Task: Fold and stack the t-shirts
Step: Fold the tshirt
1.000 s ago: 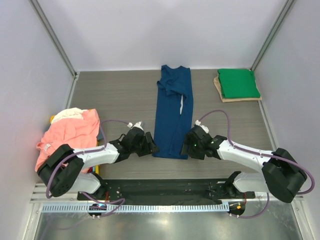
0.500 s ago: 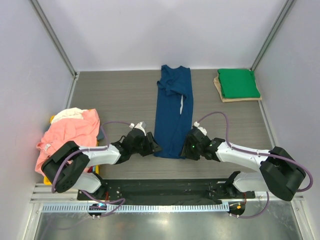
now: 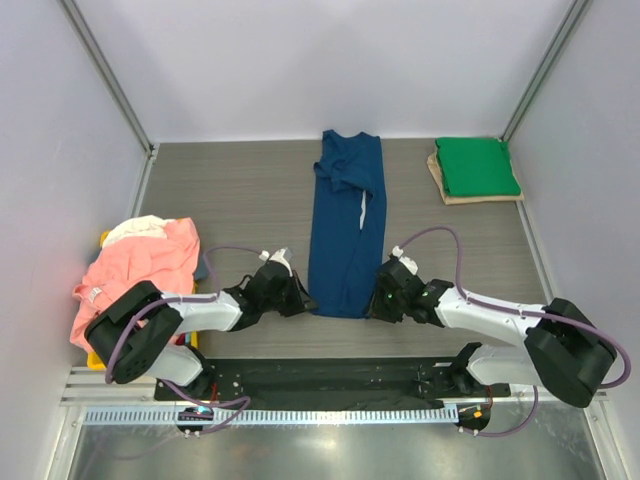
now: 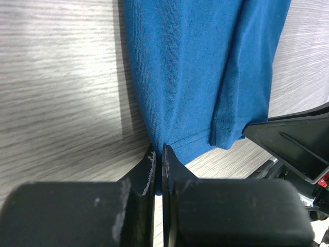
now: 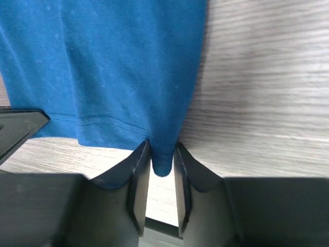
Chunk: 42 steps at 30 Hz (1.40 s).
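Note:
A navy blue t-shirt [image 3: 346, 225] lies folded into a long strip down the middle of the table, collar at the far end. My left gripper [image 3: 301, 299] is at the near left corner of its hem. In the left wrist view the left gripper [image 4: 158, 152] is shut on the blue t-shirt [image 4: 200, 67] there. My right gripper [image 3: 379, 300] is at the near right corner. In the right wrist view the right gripper [image 5: 162, 154] is closing on a bunched fold of the blue hem [image 5: 123, 72]. A green t-shirt [image 3: 478, 166] lies folded at the back right.
The green t-shirt rests on a folded tan cloth [image 3: 440, 180]. A crumpled salmon pink t-shirt [image 3: 140, 268] with a cream-white one [image 3: 135, 228] on it is heaped at the left edge. Metal frame posts and walls stand around the table.
Both grippers have slid toward me and the left has closed and the right is closing onto the near corners of the blue t-shirt's hem. The left jaws went from open to shut, and the right jaws narrowed onto the cloth.

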Each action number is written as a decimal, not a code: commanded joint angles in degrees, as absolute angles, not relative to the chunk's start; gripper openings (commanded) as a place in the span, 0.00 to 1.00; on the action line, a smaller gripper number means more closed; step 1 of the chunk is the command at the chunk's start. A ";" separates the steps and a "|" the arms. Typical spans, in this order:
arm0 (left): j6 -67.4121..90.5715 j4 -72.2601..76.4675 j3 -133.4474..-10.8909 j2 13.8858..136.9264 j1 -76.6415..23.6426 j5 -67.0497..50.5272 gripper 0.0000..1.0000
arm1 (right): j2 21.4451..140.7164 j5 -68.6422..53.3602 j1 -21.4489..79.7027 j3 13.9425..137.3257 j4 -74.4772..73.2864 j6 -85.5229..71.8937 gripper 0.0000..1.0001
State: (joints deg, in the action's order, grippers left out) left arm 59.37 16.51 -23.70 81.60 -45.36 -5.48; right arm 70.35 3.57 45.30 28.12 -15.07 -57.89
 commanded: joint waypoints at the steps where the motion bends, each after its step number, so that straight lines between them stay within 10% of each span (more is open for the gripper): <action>1: 58.45 13.01 -21.62 80.25 -45.97 -3.52 0.00 | 68.30 6.85 45.70 25.93 -22.23 -57.83 0.32; 9: 58.62 13.01 -21.09 79.80 -46.14 -3.25 0.00 | 64.95 8.79 45.70 25.40 -23.82 -58.36 0.37; 26: 59.06 12.14 -21.88 79.46 -46.41 -2.99 0.00 | 66.54 10.20 45.70 25.93 -20.56 -56.95 0.01; 42: 76.45 -17.66 -18.90 48.00 -60.71 7.20 0.00 | 43.78 3.69 50.26 23.37 -36.47 -61.16 0.01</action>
